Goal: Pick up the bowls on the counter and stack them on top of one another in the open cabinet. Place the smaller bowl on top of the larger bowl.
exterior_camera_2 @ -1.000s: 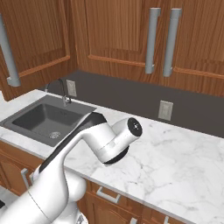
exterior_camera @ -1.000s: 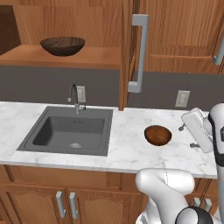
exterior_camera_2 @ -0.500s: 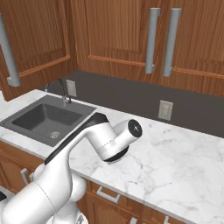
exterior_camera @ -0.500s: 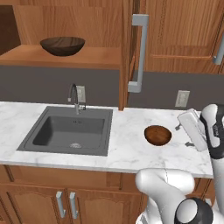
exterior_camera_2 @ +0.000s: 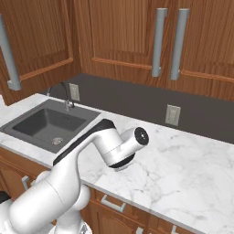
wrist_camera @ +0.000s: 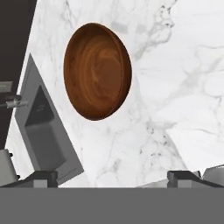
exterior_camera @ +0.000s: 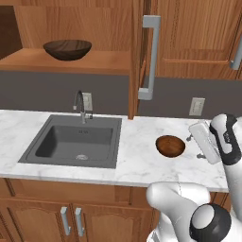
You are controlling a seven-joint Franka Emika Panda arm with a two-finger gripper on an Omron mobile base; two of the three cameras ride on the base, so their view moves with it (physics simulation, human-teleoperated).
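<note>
Hand (wrist_camera: 113,177) open nr smaller bowl (exterior_camera: 170,146); larger bowl (exterior_camera: 67,49) shelved.

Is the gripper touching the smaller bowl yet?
Apart. In the hand view, bare marble counter lies between the open gripper and the smaller bowl, which sits untouched ahead of the fingertips.

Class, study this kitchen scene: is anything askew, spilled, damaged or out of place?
Nothing stands out. The larger bowl sits upright on the open cabinet shelf, the smaller bowl upright on the counter right of the sink. No spills or damage.
</note>
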